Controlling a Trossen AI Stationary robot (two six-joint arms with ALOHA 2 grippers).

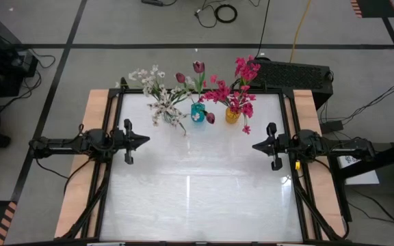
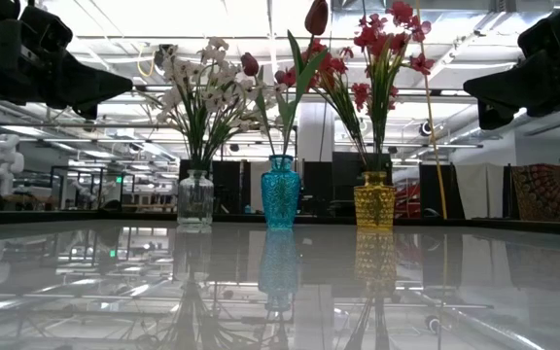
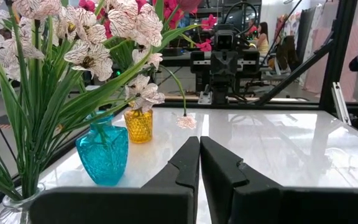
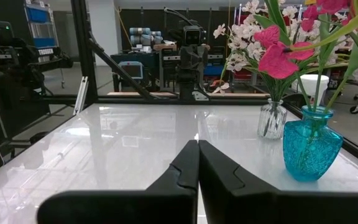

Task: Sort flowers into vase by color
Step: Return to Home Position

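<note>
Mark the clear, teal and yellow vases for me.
clear vase (image 2: 194, 199), low view, on its glass body.
teal vase (image 2: 281, 194), low view, on its body's middle.
yellow vase (image 2: 374, 202), low view, on its dimpled body.

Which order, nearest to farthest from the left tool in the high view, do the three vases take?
1. Clear glass vase, row's left end, nearest the left tool.
2. Teal vase, middle.
3. Yellow vase, right end.

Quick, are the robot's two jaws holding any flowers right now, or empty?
Left gripper: jaws closed, holding nothing, over the left side of the table.
Right gripper: jaws closed, holding nothing, over its right side.
</note>
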